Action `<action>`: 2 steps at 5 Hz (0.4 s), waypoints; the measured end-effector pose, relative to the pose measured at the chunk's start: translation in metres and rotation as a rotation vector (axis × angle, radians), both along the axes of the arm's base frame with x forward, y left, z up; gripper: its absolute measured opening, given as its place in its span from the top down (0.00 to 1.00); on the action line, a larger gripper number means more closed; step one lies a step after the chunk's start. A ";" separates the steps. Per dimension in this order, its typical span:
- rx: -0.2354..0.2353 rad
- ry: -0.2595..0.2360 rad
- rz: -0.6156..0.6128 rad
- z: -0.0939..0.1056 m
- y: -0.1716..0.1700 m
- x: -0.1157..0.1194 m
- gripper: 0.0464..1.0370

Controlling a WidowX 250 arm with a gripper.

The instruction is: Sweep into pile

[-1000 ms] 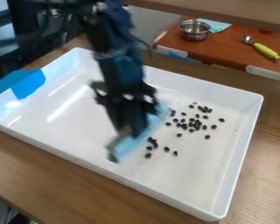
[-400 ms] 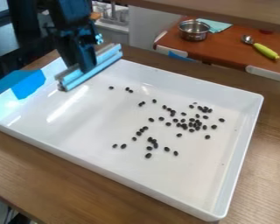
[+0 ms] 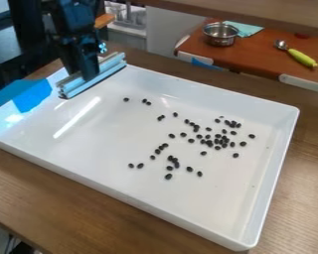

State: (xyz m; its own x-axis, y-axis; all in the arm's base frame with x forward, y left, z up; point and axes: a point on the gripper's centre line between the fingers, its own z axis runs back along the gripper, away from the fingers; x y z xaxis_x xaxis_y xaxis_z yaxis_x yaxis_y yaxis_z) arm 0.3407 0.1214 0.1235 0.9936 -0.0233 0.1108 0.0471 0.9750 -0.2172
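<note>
- Camera view: a white tray (image 3: 102,144) sits on the wooden counter (image 3: 48,193), its raised walls closing in the sweeping area on every side.
- Blue tape (image 3: 33,94) covers part of the tray's left wall, just beside the sweeper (image 3: 90,79).
- Behind the tray's far edge, a red-brown surface (image 3: 258,55) carries a metal pot (image 3: 220,39), a pale blue cloth (image 3: 248,30) and a spoon with a yellow-green handle (image 3: 299,57).
- A wooden shelf (image 3: 255,15) crosses above that surface.
- Dark beans (image 3: 222,141) lie on the tray floor, densest towards the far right corner, with looser ones spread through the middle and three near the far left part.
- The arm (image 3: 72,20) enters from the top, left of centre, and hangs steeply down over the tray's far left corner, hiding part of it.
- The gripper (image 3: 87,75) points downwards with a slight lean, its fingers clamped on the sweeper.
- The sweeper slants along the tray's left edge, well apart from the dense cluster.
</note>
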 end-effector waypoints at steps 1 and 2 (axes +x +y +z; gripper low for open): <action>0.041 -0.005 0.016 -0.015 0.009 0.007 0.70; 0.088 -0.013 0.031 -0.027 0.015 0.014 0.70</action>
